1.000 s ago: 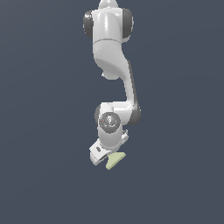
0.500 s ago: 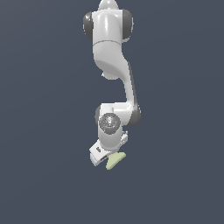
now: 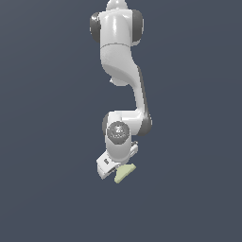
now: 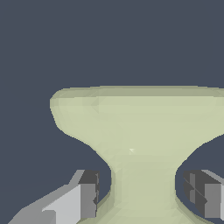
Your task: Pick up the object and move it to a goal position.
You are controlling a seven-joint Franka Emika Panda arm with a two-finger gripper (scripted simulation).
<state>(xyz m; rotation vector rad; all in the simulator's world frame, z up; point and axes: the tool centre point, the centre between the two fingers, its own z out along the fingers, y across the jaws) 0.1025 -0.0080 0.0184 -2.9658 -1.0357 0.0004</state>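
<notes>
The white arm (image 3: 120,80) hangs down the middle of the exterior view, from its wide shoulder at the top centre to a round joint just below mid-frame. Everything behind it is a flat dark blue-grey; no table edge can be made out.

Below that round joint, the fingers (image 3: 118,171) sit low in the frame, a little left of centre, angled down toward the lower left. The block (image 3: 125,173), a small pale yellow-green piece, is right at the tip of the hand, poking out to the lower right of the white housing. From this view it reads as a wedge-like sliver, touching the hand and partly hidden by it.

The wrist view is much closer. The block (image 4: 140,135) fills the middle and right of the frame: a broad flared end spreads across the centre, narrowing to a waist at the bottom centre. 2 grey fingers (image 4: 87,194) flank that waist, 1 at the lower left and 1 at the lower right. They are spread either side of the narrow part. Each one stands slightly apart from the waist, with a thin dark gap showing. The fingers are holding the block here, below the waist.
</notes>
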